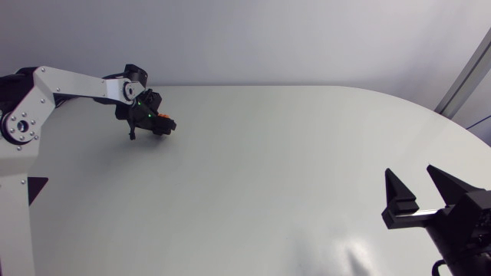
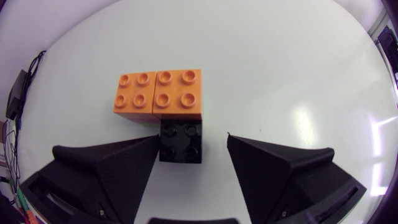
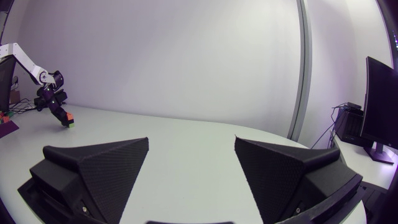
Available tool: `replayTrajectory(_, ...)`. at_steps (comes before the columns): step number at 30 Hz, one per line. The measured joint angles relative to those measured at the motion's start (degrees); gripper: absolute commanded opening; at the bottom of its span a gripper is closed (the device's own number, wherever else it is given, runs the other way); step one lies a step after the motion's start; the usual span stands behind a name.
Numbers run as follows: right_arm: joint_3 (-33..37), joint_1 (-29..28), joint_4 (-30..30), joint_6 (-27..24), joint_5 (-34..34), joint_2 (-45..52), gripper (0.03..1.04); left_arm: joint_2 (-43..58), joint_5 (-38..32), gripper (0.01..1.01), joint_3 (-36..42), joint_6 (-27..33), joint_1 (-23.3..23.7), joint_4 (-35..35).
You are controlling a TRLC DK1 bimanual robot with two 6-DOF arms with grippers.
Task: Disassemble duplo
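A cluster of plastic duplo bricks lies on the pale grey desk point(image 1: 268, 176), and the left gripper point(image 2: 193, 135) stands directly over it. The cluster is made of three square four-stud bricks and a green brick. Two are orange and sit side by side, the first orange brick point(image 2: 137, 93) pressed against the second orange brick point(image 2: 178, 93) with a thin seam between them. The third is a black brick point(image 2: 180, 142) butted against the side of the second orange one, on the side facing the left gripper. All the studs face the left wrist camera.

The left gripper's two broad black fingers are spread apart with the black brick between them. One finger point(image 2: 118, 165) has its tip at the brick's edge, and whether it touches cannot be told. The other finger point(image 2: 273, 165) stands clear of the brick with bare desk showing in the gap, so nothing is clamped. The orange bricks lie just beyond the fingertips.

In the head view, only a sliver of orange point(image 1: 163, 121) shows from the cluster, beside the left gripper point(image 1: 147, 124).

The right gripper point(image 1: 413, 178) is well apart from the cluster, across the desk. Its fingers are spread wide and hold nothing. In the right wrist view the right gripper point(image 3: 192, 137) faces across the desk, with the left arm point(image 3: 28, 62) small in the distance above the cluster's spot.
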Motion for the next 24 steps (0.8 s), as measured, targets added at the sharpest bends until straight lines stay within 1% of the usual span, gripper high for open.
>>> replayTrajectory(2,0.0,0.24,-0.02,0.0,0.02,0.0,0.9,0.39,0.0,0.595,0.35,0.02,-0.02,0.02)
replayTrajectory(3,0.0,0.46,0.0,0.0,0.02,-0.04,0.9,0.44,0.0,0.562,0.35,0.11,-0.02,0.02)
replayTrajectory(6,0.0,1.73,0.02,0.0,0.02,-0.04,0.9,0.44,0.42,0.42,0.35,0.7,0.0,0.2)
replayTrajectory(8,0.02,2.36,0.02,0.0,0.02,-0.04,0.89,0.44,1.86,0.352,0.35,0.92,0.0,1.18)
replayTrajectory(10,0.17,2.93,-0.2,0.09,-0.02,-0.04,0.74,0.44,2.99,0.33,0.28,1.09,-0.02,2.43)
replayTrajectory(11,0.46,3.21,-0.59,0.26,-0.07,-0.04,0.71,0.44,3.26,0.325,0.22,1.29,-0.02,2.84)
replayTrajectory(15,2.62,3.56,-2.05,0.68,-0.15,-0.02,0.72,0.17,3.34,0.318,-1.29,2.84,-0.52,3.76)
replayTrajectory(16,3.82,3.56,-2.14,0.68,-0.15,0.28,0.74,-0.13,3.45,0.318,-1.9,3.1,-0.63,4.22)
replayTrajectory(17,5.33,3.56,-2.23,0.68,-0.17,1.05,0.78,-0.66,3.56,0.318,-2.78,3.67,-0.83,4.59)
replayTrajectory(18,7.21,3.58,-2.73,0.68,-0.17,2.36,0.83,-1.27,3.72,0.318,-3.74,3.96,-0.96,4.85)
replayTrajectory(20,11.69,4.02,-3.76,0.92,-0.09,6.19,0.89,-2.54,4.22,0.318,-5.88,4.81,-1.4,5.44)
replayTrajectory(24,18.19,4.48,-3.78,1.31,-0.07,13.22,0.9,-6.29,5.29,0.318,-11.76,7.06,-2.47,6.69)
